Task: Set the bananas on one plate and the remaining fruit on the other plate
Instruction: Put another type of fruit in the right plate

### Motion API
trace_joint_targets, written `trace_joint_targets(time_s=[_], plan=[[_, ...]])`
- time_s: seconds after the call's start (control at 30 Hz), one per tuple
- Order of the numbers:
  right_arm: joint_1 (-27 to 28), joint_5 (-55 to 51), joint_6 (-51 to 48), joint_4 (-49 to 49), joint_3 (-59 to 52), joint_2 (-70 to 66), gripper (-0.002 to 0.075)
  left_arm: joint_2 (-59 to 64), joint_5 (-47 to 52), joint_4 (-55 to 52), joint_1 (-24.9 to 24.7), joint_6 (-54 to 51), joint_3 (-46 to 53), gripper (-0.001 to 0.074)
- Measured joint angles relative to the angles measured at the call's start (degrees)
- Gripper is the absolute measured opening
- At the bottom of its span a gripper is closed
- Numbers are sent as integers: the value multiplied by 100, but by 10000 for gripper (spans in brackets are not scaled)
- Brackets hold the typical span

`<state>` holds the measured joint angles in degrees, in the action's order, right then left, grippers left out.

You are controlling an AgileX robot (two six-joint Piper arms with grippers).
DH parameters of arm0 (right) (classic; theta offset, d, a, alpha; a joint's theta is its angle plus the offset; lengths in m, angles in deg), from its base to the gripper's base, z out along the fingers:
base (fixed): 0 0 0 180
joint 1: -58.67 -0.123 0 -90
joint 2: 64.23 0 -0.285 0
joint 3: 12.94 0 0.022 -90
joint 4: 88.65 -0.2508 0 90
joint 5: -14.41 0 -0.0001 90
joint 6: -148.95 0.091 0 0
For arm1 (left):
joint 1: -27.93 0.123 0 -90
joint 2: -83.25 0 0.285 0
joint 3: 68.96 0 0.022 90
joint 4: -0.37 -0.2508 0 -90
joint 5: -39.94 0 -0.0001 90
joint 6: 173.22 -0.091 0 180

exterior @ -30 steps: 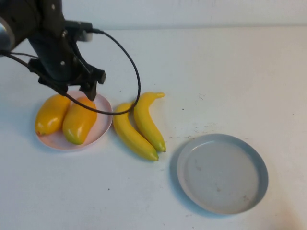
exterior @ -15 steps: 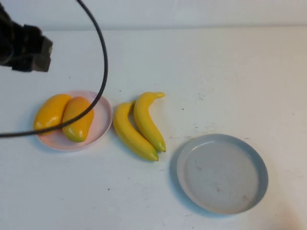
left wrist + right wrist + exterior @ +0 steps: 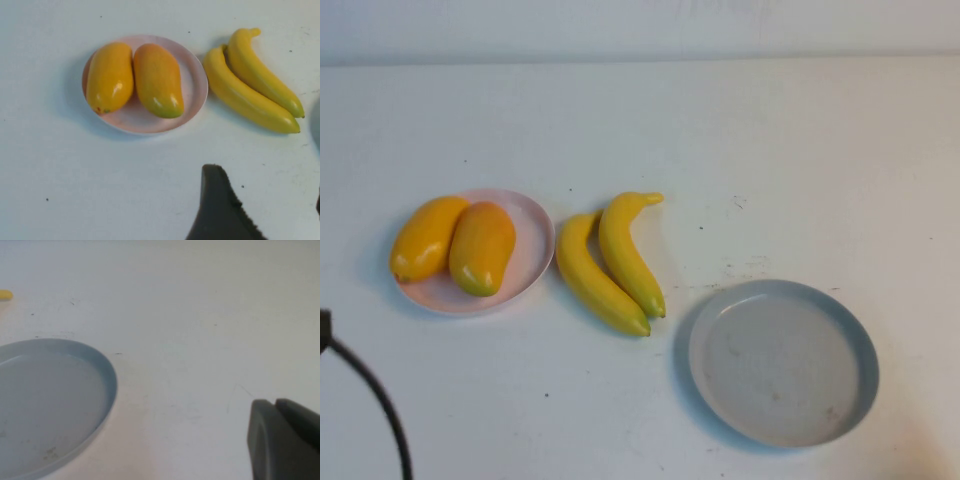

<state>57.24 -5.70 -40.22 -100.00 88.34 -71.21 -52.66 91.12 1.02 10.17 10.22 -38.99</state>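
Two orange-yellow mangoes [image 3: 425, 238] [image 3: 482, 248] lie side by side on the pale pink plate [image 3: 535, 250] at the left. Two yellow bananas [image 3: 592, 280] [image 3: 628, 258] lie on the table between the plates, touching each other. The grey-blue plate [image 3: 780, 362] at the right holds nothing. Neither gripper shows in the high view. In the left wrist view my left gripper [image 3: 270, 210] is open and empty, above the table nearer than the pink plate [image 3: 195, 90] and the bananas [image 3: 245, 100]. In the right wrist view my right gripper [image 3: 276, 412] is shut and empty, beside the grey-blue plate [image 3: 50, 400].
A black cable [image 3: 370, 400] of the left arm crosses the near left corner of the high view. The table top is white and bare around the plates. A banana tip [image 3: 5, 295] shows at the edge of the right wrist view.
My left arm has pulled back from above the pink plate and left the high view; only its cable remains. The mangoes, bananas and plates have not moved.
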Motion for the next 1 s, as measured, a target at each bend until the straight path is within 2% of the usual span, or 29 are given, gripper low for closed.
trace_joint_targets(time_s=[0.1,0.23,0.37,0.5,0.77,0.9,1.0], plan=[[0,0,0,0,0,0,-17,-727,-42,-106,0,495,506,312],[0,0,0,0,0,0,-17,-1190,316,-321,0,963,877,169],[0,0,0,0,0,0,-17,-1334,608,-347,0,1005,972,37],[0,0,0,0,0,0,-17,-1354,806,-411,0,837,972,6],[0,0,0,0,0,0,-17,-1359,947,-474,0,563,972,-2],[0,0,0,0,0,0,-17,-1410,403,-617,0,299,1095,-2],[0,0,0,0,0,0,-17,-1708,-265,-630,174,114,1448,-2]])
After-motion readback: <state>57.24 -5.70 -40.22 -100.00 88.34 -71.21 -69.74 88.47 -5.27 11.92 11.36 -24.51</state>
